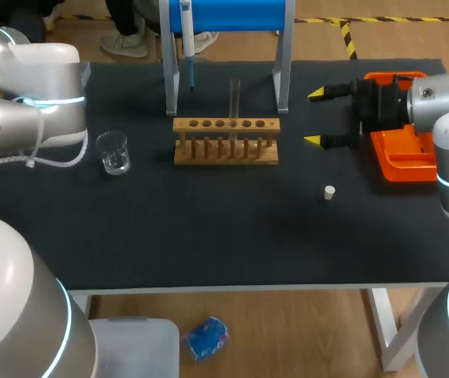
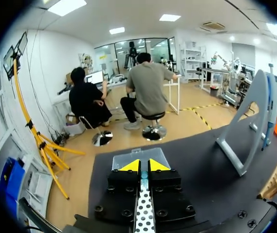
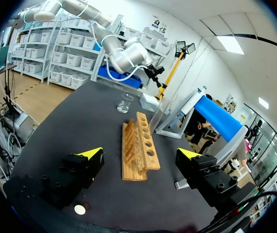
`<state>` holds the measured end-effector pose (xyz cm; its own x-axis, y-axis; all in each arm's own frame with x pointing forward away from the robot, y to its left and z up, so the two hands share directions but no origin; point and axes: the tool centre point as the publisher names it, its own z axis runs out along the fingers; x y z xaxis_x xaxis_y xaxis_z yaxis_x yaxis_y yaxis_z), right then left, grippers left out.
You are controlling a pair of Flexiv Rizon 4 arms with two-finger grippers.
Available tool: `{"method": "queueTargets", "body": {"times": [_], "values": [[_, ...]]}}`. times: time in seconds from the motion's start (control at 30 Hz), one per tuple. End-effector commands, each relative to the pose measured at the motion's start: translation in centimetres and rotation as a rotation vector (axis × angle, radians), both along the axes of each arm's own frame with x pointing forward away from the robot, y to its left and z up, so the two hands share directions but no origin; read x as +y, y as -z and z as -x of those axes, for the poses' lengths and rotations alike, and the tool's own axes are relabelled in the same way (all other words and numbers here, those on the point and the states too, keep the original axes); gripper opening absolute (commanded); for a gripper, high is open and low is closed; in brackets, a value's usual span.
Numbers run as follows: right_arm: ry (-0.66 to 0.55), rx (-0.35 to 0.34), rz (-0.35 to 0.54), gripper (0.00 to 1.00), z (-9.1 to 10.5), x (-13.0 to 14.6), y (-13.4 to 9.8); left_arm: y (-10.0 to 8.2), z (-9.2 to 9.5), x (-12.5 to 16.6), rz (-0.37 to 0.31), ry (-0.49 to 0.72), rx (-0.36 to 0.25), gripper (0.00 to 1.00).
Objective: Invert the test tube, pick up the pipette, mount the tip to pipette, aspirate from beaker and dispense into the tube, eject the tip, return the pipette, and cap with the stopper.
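Observation:
A clear test tube (image 1: 234, 98) (image 3: 156, 118) stands upright in the wooden rack (image 1: 225, 142) (image 3: 138, 151). The pipette (image 1: 187, 38) hangs on the blue-topped stand (image 1: 223, 17) behind the rack. A glass beaker (image 1: 114, 153) (image 3: 125, 103) sits left of the rack. The small white stopper (image 1: 329, 192) (image 3: 80, 209) lies on the mat, right of the rack. My right gripper (image 1: 314, 116) (image 3: 140, 154) is open, level with the rack's right end and holding nothing. My left gripper (image 2: 140, 165) is nearly shut, holding a clear-lidded box, over the table's far left corner.
An orange tray (image 1: 405, 153) lies at the right edge, under my right arm. The stand's grey leg (image 2: 245, 131) rises beside my left gripper. Bare black mat (image 1: 209, 228) fills the front half of the table.

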<state>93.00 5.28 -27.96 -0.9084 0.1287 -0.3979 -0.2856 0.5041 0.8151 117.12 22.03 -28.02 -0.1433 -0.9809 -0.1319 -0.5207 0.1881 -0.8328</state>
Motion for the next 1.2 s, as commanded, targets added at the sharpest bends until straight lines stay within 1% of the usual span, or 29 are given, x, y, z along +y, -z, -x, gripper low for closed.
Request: {"method": "queueTargets", "body": {"times": [0.03, 0.1, 0.17, 0.23, 0.33, 0.4, 0.93, 0.97, 1.03, 1.1, 1.13, 1.2], "values": [[0.0, -0.002, 0.0, 1.0, 0.1, 0.0, 0.0, -2.6, 1.9, -0.9, -0.031, 0.058, -0.002, 0.0], [0.0, -0.002, 0.0, 1.0, 0.1, 0.0, 0.0, -4.1, 2.9, -2.0, -0.037, 0.125, -0.011, 0.0], [0.0, -0.002, 0.0, 1.0, 0.1, 0.0, 0.0, -5.7, 4.1, -3.4, -0.055, 0.221, -0.019, 0.0], [0.0, -0.002, 0.0, 1.0, 0.1, 0.0, 0.0, -7.1, 5.4, -4.7, -0.05, 0.29, -0.026, 0.0], [0.0, -0.002, 0.0, 1.0, 0.1, 0.0, 0.0, -8.6, 7.6, -7.4, -0.041, 0.422, -0.011, 0.0], [0.0, -0.002, 0.0, 1.0, 0.1, 0.0, 0.0, -9.1, 9.2, -9.6, -0.052, 0.517, 0.011, 0.0], [0.0, -0.002, 0.0, 1.0, 0.1, 0.0, 0.0, -9.1, 9.2, -9.6, -0.052, 0.517, 0.011, 0.0], [0.0, -0.002, 0.0, 1.0, 0.1, 0.0, 0.0, -9.4, 9.5, -10.6, -0.053, 0.563, -0.014, 0.0], [0.0, -0.002, 0.0, 1.0, 0.1, 0.0, 0.0, -9.9, 10.4, -12.5, -0.081, 0.656, -0.025, 0.0], [-0.021, 0.031, -0.025, 1.0, 0.9, -0.6, -0.3, -10.5, 11.5, -14.5, -0.085, 0.737, -0.048, 0.0], [-0.028, 0.039, -0.031, 1.0, 1.2, -0.8, -0.4, -10.7, 12.2, -15.5, -0.1, 0.783, -0.045, 0.0], [-0.056, 0.084, -0.073, 1.0, 2.5, -1.2, -0.8, -11.3, 13.8, -17.5, -0.117, 0.856, -0.051, 0.0]]}}
